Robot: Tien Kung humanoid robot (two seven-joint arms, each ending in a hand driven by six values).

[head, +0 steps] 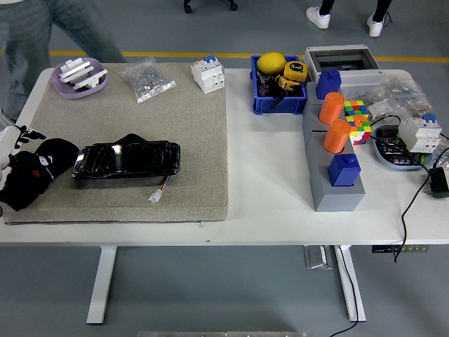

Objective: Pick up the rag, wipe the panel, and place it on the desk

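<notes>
One black rag (42, 165) (by the left hand (12, 151)), one glossy panel (126, 160), two orange cups (334, 121).

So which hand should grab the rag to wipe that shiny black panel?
The left hand. It is already at the mat's left edge, right at the black rag, which lies just left of the panel. The right hand is not in the picture at all.

One high head view looks down over the table (266, 210).
</notes>
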